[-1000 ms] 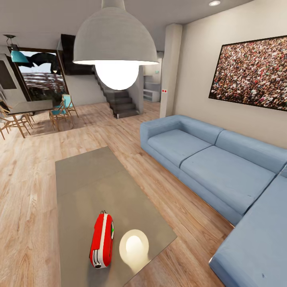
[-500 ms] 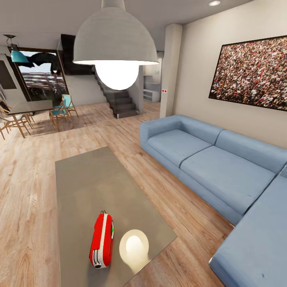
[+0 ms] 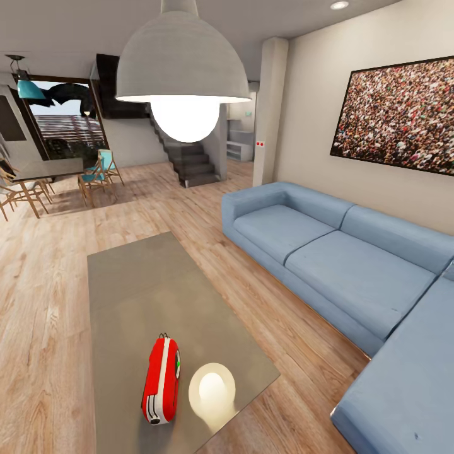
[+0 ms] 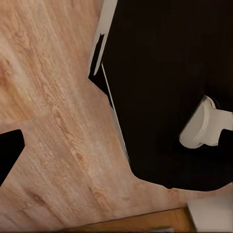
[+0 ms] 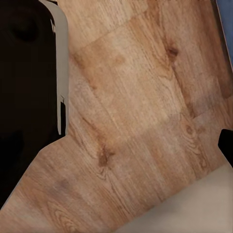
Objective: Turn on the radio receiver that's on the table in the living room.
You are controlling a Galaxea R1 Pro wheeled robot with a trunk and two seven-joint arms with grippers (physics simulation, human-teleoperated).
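Note:
The red radio receiver (image 3: 161, 380) with white trim lies on the near end of the low grey table (image 3: 145, 284), its green light facing right. A bright reflection of the lamp (image 3: 212, 391) sits on the glassy top just right of it. Nothing touches the radio. In the left wrist view a dark fingertip (image 4: 8, 153) shows at the frame's edge over the wood floor (image 4: 58, 145). The right wrist view has a dark fingertip (image 5: 227, 145) at its edge too, with nothing held. Each finger stands far out to the side, so both grippers read as open.
A blue L-shaped sofa (image 3: 328, 252) runs along the right, under a crowd photo (image 3: 397, 116). A white dome pendant lamp (image 3: 183, 63) hangs ahead. A dining table with chairs (image 3: 47, 169) and stairs (image 3: 192, 165) stand far back. My dark base (image 4: 170, 87) is beside both arms.

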